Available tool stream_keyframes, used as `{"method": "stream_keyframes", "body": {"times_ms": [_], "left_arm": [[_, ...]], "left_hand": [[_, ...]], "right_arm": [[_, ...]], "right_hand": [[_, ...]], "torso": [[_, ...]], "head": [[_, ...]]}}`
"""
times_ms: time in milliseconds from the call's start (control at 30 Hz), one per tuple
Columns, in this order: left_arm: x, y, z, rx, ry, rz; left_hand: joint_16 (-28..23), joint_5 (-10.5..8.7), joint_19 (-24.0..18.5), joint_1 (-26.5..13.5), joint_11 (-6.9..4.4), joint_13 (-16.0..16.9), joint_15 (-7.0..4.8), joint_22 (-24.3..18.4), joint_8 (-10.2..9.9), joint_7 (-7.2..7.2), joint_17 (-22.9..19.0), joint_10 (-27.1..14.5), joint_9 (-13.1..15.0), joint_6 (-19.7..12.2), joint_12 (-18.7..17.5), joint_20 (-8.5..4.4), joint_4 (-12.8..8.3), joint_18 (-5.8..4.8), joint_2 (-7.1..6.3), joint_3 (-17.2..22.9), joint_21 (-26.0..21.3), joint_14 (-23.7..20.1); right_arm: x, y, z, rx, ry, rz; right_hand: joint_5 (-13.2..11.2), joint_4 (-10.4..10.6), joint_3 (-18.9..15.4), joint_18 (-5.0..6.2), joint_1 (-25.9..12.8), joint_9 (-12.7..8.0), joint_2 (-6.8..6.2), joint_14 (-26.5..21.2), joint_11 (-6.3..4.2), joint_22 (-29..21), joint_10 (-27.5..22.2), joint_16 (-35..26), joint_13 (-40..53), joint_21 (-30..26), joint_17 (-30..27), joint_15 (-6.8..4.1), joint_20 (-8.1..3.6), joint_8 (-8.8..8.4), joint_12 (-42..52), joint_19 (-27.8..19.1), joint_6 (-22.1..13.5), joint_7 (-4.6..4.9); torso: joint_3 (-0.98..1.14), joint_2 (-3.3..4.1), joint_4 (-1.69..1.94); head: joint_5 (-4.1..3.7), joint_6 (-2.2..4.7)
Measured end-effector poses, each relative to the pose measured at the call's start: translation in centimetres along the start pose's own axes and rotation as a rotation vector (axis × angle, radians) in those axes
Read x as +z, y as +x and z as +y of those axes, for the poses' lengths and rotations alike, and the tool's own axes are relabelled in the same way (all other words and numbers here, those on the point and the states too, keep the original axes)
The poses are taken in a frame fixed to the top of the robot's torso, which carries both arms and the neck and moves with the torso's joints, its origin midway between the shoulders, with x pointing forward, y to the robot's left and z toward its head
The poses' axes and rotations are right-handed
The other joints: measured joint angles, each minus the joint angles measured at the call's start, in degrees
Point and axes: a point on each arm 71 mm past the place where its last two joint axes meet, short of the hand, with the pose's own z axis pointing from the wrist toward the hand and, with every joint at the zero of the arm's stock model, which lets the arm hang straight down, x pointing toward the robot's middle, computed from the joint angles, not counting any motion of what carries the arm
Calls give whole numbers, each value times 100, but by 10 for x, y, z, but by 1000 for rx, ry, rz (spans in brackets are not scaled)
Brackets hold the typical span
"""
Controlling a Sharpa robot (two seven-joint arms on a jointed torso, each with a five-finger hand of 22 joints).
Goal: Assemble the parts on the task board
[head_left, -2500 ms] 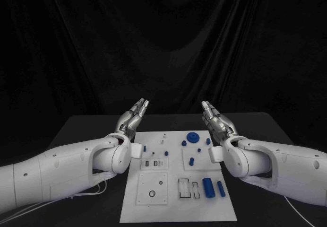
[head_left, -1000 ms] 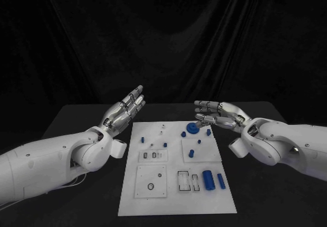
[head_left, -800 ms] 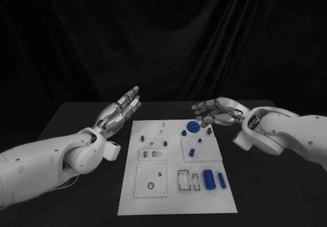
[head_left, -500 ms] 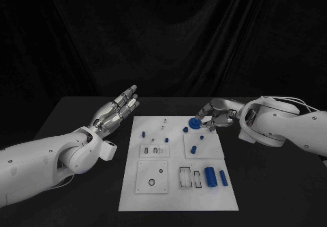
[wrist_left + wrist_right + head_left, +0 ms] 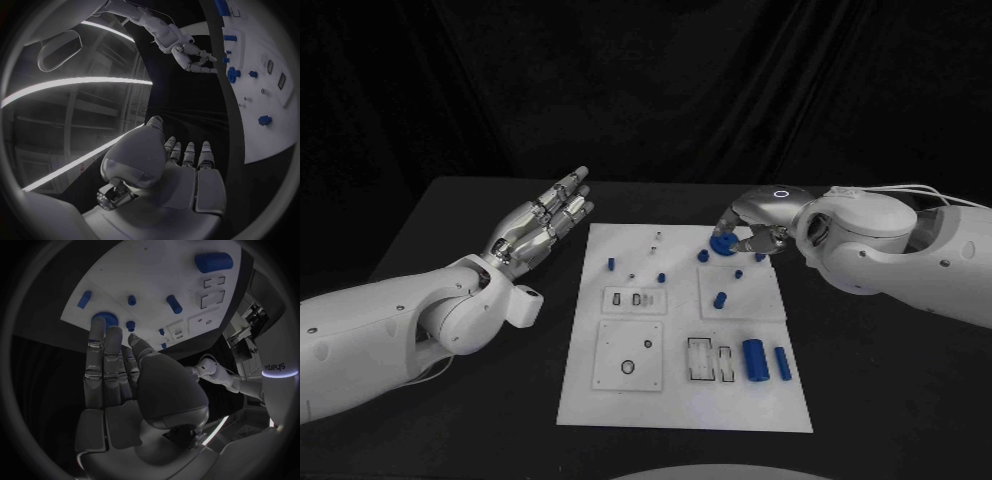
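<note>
"sharpa" reads on the right wrist in the right wrist view. White board (image 5: pixel 687 400) lies mid-table (image 5: pixel 459 215) with small blue pegs, recessed slots and two blue cylinders (image 5: pixel 763 360) at its near right part; a blue round gear (image 5: pixel 721 243) sits at the board's far right corner. Right hand (image 5: pixel 753 232) hangs over that corner, fingertips at the gear, grip unclear; left hand (image 5: pixel 541 222) hovers just off the board's far left corner, flat, fingers extended, holding nothing.

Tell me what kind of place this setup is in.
Probably a robotics lab or test cell: a black table under a black curtain backdrop, with a white task board carrying small blue parts for assembly trials.
</note>
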Motion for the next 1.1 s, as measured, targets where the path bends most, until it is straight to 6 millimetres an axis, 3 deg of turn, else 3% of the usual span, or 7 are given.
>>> {"method": "stream_keyframes", "body": {"times_ms": [233,467,767,967,1100], "left_arm": [[0,-1,0,1,0,1],[0,-1,0,1,-1,2],[-1,-2,0,1,-1,2],[-2,-1,-1,0,0,5],[-2,-1,-1,-1,0,6]], "left_hand": [[0,52,-2,0,40,1,0,0,0,0,1,0,0,0,0,2,-16,0,0,16,0,0],[0,66,-2,44,40,-2,21,0,0,21,2,0,0,21,0,2,-16,0,0,16,0,-21],[0,116,-2,90,81,-4,41,0,0,41,3,-1,5,41,0,2,-31,-1,-1,31,0,-1],[0,116,19,90,80,-3,41,0,0,41,4,-1,5,41,0,23,-16,0,0,47,0,-1],[0,137,18,90,80,-3,41,-2,0,41,2,-1,5,41,0,23,-31,0,0,62,0,-1]], "right_arm": [[2,-3,3,-75,-17,-32],[6,-1,4,-103,-27,-50],[9,2,3,-115,-35,-59],[10,5,4,-117,-43,-59],[13,7,7,-117,-52,-56]], "right_hand": [[-201,24,24,0,-88,-10,-88,155,-16,354,68,1156,11,330,1071,-62,-22,0,-92,-22,-51,-39],[-330,106,-6,0,-173,-37,-138,312,-30,629,195,1902,18,586,1854,-136,-21,-32,-92,-21,-236,53],[-332,152,8,0,-186,-37,-125,379,0,788,331,2099,24,719,2074,-150,-21,-32,-92,-22,-185,145],[-332,230,23,0,-210,-43,-101,476,24,956,576,2372,28,875,2373,-136,-41,-32,-129,-42,-92,238],[-332,230,23,0,-210,-42,-101,476,23,977,576,2384,28,875,2391,-136,-41,-32,-130,-41,-92,238]], "torso": [[-15,92,66],[-21,132,103],[-40,60,116],[-51,14,119],[-57,-11,120]], "head": [[-58,-19],[-116,-74],[-120,-180],[-136,-215],[-144,-229]]}}
